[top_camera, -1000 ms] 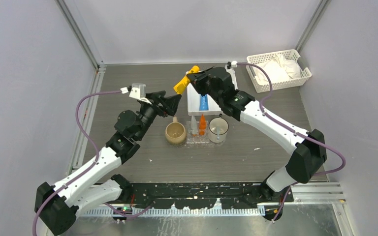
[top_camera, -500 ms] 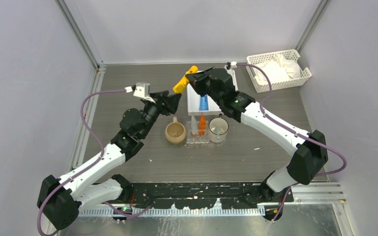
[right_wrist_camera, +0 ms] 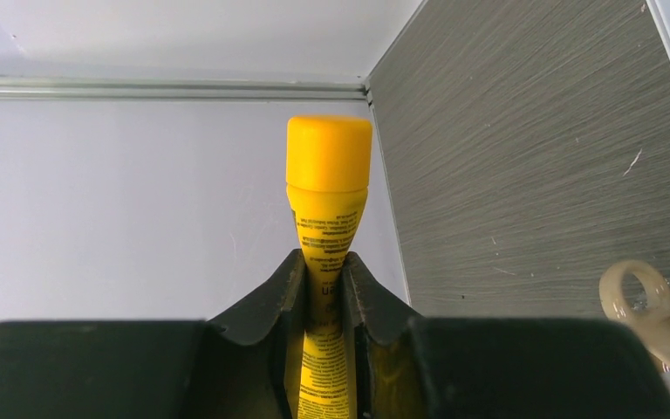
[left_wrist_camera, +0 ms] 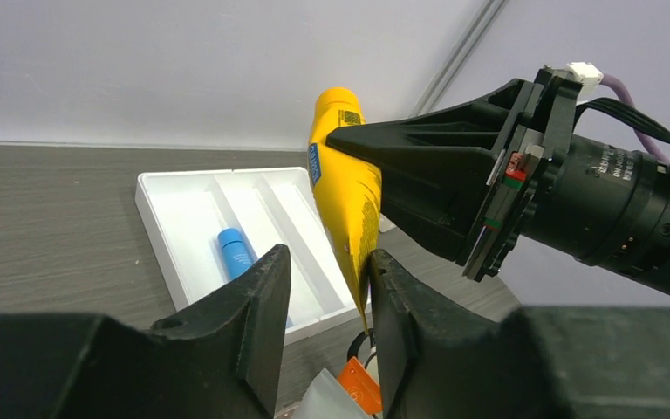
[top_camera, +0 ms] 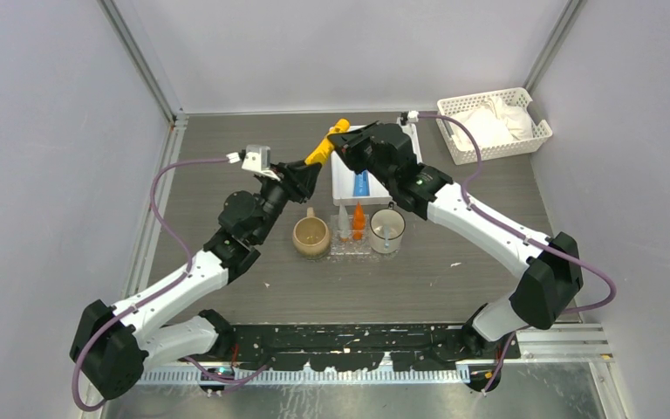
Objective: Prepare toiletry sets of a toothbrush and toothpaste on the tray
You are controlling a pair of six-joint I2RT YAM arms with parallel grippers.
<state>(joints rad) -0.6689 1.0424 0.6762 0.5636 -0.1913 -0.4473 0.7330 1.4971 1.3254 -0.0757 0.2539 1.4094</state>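
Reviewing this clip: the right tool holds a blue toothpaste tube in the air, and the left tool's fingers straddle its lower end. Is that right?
Not quite. The toothpaste tube in the right tool is yellow, not blue, as the right wrist view shows. The fingers of the left tool do straddle its lower end. The blue tube lies in the white compartmented tray.

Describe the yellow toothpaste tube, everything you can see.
The yellow toothpaste tube looks like glossy soft plastic with small print and a yellow cap. It is held in the air with its cap end tilted upward. The right hand clamps its middle. Its flat tail hangs between the open fingers of the left hand.
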